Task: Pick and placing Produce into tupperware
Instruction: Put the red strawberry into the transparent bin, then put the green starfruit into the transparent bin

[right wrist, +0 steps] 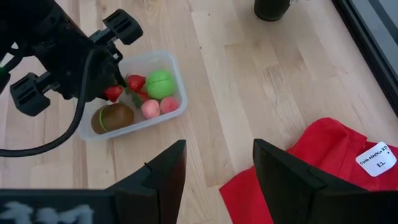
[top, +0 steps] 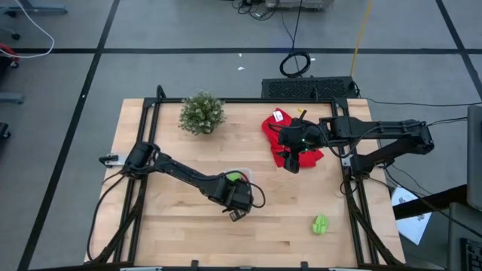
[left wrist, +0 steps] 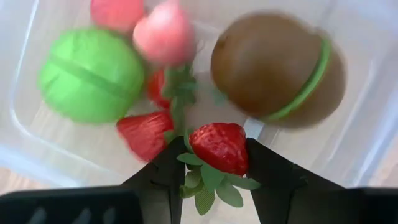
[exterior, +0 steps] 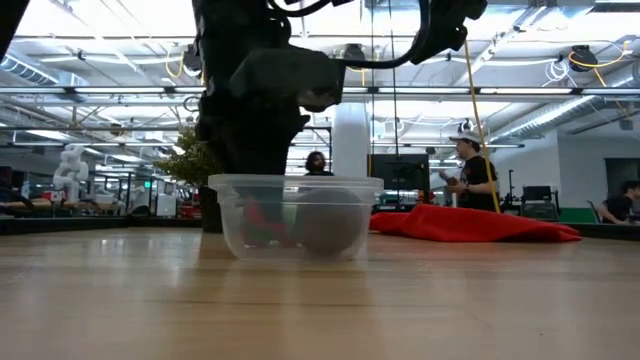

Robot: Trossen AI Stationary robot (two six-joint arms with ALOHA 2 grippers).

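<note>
1 strawberry (left wrist: 219, 147) clamped by left gripper (left wrist: 211, 177) | over tupperware (right wrist: 175, 74) | right gripper (right wrist: 219, 168) open

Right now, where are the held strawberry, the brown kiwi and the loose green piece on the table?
held strawberry (left wrist: 219, 147), left wrist view, middle of its red body.
brown kiwi (left wrist: 268, 65), left wrist view, its brown skin.
loose green piece (top: 321, 223), high view, its centre.
</note>
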